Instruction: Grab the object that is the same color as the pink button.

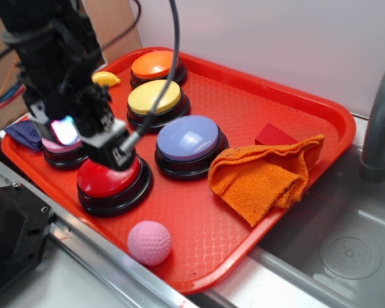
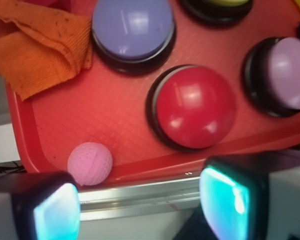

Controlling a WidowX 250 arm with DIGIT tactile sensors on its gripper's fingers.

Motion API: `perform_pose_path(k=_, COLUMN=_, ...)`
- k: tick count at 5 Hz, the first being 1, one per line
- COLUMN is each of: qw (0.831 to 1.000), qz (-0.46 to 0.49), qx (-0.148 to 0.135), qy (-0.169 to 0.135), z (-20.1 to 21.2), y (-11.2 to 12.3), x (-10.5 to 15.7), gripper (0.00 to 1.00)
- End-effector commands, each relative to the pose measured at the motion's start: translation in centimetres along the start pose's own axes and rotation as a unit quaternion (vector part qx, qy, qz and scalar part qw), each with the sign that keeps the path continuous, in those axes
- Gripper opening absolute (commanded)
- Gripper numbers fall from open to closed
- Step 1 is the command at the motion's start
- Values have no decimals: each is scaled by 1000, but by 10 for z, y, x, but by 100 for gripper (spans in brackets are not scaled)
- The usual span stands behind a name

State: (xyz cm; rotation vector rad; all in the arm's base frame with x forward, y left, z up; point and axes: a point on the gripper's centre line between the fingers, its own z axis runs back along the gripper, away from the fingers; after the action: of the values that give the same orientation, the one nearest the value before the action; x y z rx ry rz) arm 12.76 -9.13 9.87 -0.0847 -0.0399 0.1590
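The object, a small pink dimpled ball (image 1: 149,242) (image 2: 90,163), lies on the red tray (image 1: 244,109) by its front rim. The pink button (image 1: 59,151) (image 2: 290,74) sits at the tray's left end, partly hidden by my arm in the exterior view. My gripper (image 1: 90,138) (image 2: 140,205) hangs open above the tray's front left, over the red button (image 1: 109,179) (image 2: 195,106) and the rim. Nothing is between its fingers. The ball lies apart from it, close to the left finger in the wrist view.
A lavender-blue button (image 1: 188,139), a yellow button (image 1: 154,97) and an orange button (image 1: 155,65) also stand on the tray. A crumpled orange cloth (image 1: 264,176) lies at the right, beside a dark red block (image 1: 274,135). A metal sink (image 1: 333,256) and faucet (image 1: 378,122) are to the right.
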Motion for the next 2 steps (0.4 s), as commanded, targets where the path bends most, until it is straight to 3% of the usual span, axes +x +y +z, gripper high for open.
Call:
perform_pose_path(k=1, qw=1000, qz=-14, qx=10, qy=-9, z=-36, y=-28, x=-6, gripper=100)
perform_pose_path(k=2, qw=1000, qz=-19, qx=13, qy=-1, z=-51, y=-35, x=-9, gripper=100)
